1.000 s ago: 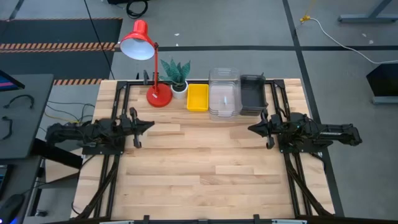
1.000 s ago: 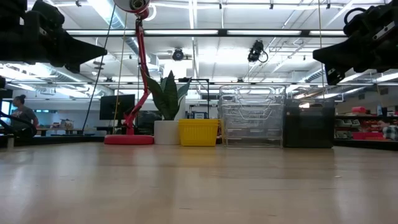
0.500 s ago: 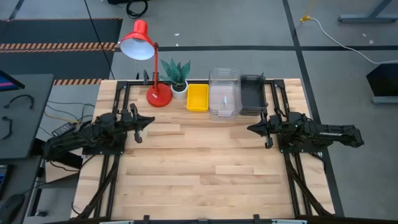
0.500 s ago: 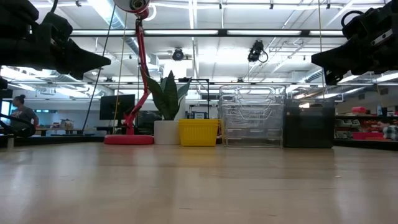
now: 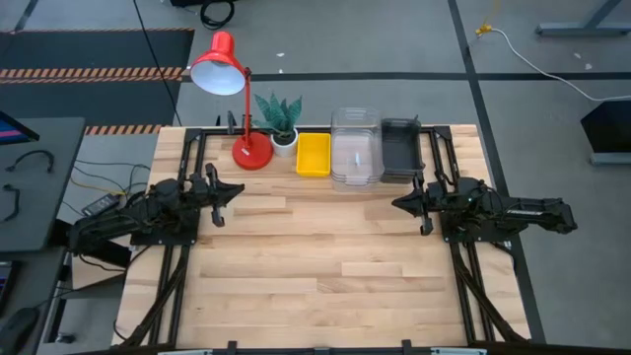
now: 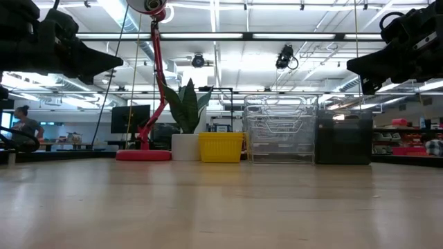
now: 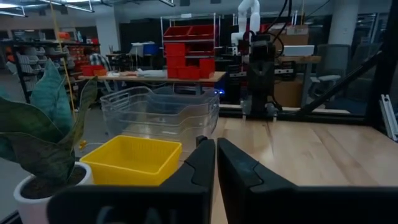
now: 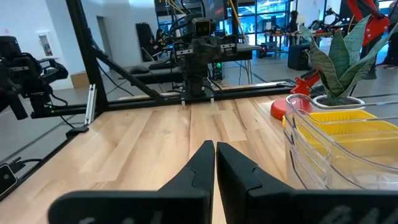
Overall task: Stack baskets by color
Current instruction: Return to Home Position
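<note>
Your left gripper (image 5: pixel 235 190) hangs over the left side of the bench (image 5: pixel 325 266), its fingers pressed together on nothing. Your right gripper (image 5: pixel 399 204) faces it from the right side, also closed and empty. Both are well apart from the baskets, which line the far edge. From left to right these are the yellow baskets (image 5: pixel 315 154), the clear baskets (image 5: pixel 356 148) and the grey baskets (image 5: pixel 400 150), set side by side. The clear ones show several nested rims; you cannot count the grey ones. Left of the yellow stand the plant (image 5: pixel 280 113) and the lamp (image 5: pixel 219 65). Since a second ago your left arm has moved a little toward the far edge and angled slightly. The right arm and the stacks have not moved.
</note>
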Controlling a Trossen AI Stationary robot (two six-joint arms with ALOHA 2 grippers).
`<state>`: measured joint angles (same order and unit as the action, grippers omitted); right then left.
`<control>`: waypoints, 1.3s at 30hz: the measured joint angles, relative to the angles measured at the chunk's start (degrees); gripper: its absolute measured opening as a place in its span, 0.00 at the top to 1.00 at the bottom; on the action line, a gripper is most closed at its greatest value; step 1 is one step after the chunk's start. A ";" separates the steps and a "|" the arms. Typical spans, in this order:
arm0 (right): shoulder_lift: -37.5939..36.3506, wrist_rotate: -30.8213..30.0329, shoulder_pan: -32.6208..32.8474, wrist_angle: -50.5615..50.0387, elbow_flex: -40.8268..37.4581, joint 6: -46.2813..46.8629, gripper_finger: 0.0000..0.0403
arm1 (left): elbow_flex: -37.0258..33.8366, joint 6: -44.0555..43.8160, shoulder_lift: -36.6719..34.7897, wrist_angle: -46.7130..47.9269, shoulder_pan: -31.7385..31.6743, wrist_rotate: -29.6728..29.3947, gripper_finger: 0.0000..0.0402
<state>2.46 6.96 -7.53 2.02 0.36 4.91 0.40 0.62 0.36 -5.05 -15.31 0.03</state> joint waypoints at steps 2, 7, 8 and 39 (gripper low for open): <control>0.02 0.00 0.00 0.00 0.00 0.00 0.95 | 0.00 0.00 0.00 -0.03 0.00 -0.02 0.93; 0.02 0.00 0.00 0.02 0.00 0.00 0.95 | 0.00 0.02 -0.13 -0.12 2.39 -0.65 0.95; 0.02 0.00 0.00 0.02 0.00 0.00 0.95 | 0.00 0.00 -0.13 -0.22 3.19 -0.64 0.96; 0.02 0.00 0.00 0.02 0.00 0.02 0.94 | -0.02 0.02 0.00 -0.32 5.57 -0.78 0.94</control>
<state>2.48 6.96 -7.53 2.04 0.36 4.93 0.38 0.64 0.36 -5.37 -9.74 -0.75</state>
